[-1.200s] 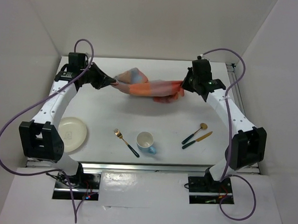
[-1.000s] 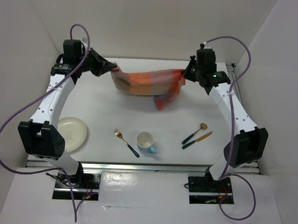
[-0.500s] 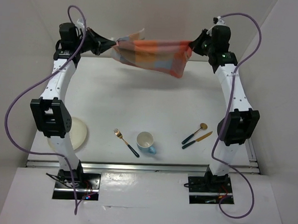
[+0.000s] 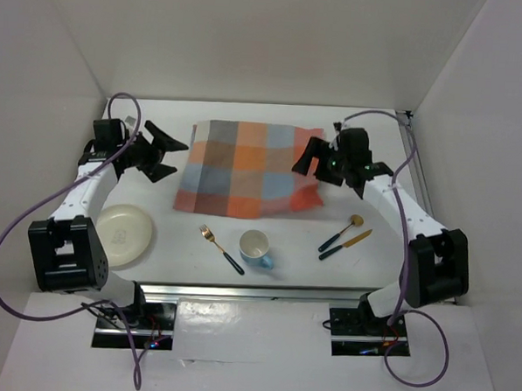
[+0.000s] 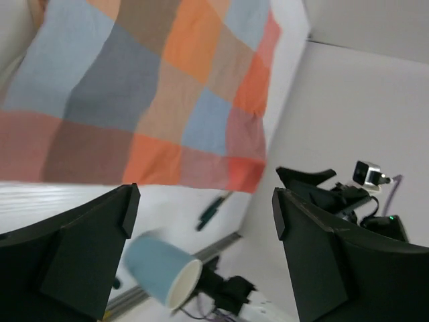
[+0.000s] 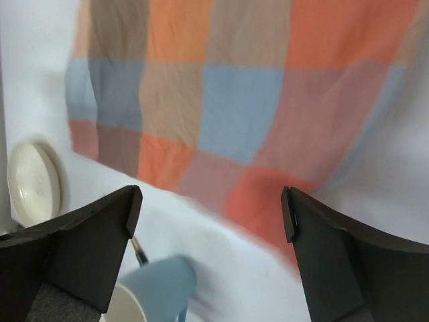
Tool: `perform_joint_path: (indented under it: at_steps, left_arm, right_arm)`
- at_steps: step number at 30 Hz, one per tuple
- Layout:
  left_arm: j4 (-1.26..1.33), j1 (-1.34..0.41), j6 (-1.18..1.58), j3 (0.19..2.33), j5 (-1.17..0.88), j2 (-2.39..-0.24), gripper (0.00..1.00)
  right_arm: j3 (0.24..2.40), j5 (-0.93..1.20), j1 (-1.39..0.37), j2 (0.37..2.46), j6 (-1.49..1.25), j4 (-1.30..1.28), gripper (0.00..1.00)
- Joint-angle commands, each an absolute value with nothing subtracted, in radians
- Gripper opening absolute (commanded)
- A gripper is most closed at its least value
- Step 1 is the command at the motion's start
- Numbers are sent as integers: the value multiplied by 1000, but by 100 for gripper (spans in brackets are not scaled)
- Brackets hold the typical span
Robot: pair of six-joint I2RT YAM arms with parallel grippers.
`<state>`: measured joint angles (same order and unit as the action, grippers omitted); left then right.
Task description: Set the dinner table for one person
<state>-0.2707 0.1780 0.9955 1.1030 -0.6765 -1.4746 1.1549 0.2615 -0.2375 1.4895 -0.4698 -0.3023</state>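
Cloth (image 4: 245, 168): flat on far half of desk (image 4: 293, 250), near edge just clear of cup (image 4: 256, 247)
Left tool (image 4: 168, 156): jaws spread wide, empty, beside cloth's left edge
Right tool (image 4: 308, 159): spread wide, over right edge

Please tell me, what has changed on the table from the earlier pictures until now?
The checked cloth, earlier lifted and stretched in the air between both grippers, came down and now lies spread flat on the dinner table. The left gripper and the right gripper have let it go and stand open at its left and right edges. The plate, fork, cup, spoon and knife stayed in place.
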Motion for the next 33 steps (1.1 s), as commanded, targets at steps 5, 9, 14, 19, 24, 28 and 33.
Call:
perform_joint_path:
  at_steps: [5,9,14,19,24,28,33]
  left_arm:
    - [-386,154,766,1184,-491,-1460,57]
    - [-511,68,695,1317,-387,-1578,0]
    - [-649,-72,612,1525,-273,-1804,0]
    - [-733,-135,586,1650,-112,-1996,0]
    - [-733,-146,577,1634,-86,-2049,0]
    - [-724,-146,586,1614,-86,-2086,0]
    - [-735,-155,586,1643,-95,-2128,0]
  right_arm:
    - [1046,54,-256,1368,-474,-435,100]
    - [1115,-44,-256,1400,-485,-477,98]
    - [1236,40,-256,1592,-491,-440,9]
    - [1386,67,-314,1810,-480,-422,0]
    - [1479,60,-324,1988,-522,-486,0]
    - [1450,58,-324,2035,-531,-451,0]
    - [1474,9,-313,2140,-531,-497,0]
